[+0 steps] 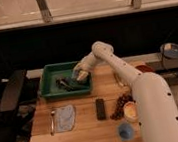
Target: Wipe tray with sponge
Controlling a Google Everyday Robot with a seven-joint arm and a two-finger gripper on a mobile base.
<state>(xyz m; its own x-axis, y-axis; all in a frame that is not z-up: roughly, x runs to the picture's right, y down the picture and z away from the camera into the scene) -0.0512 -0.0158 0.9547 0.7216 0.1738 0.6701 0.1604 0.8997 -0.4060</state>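
The green tray [49,78] stands at the back left of the wooden table. My white arm reaches over it from the right. My gripper [80,75] is inside the tray at its right side. A pale yellow-beige sponge [83,76] sits at the gripper's tip, low over the tray floor. A dark object [64,83] lies in the middle of the tray, just left of the sponge.
A light blue-grey cloth [65,116] and a utensil [52,121] lie at the front left. A black remote-like bar [100,108], dark grapes [121,104], a pale bowl [131,111] and a blue cup [125,130] are to the right. A black chair [10,95] stands at the left.
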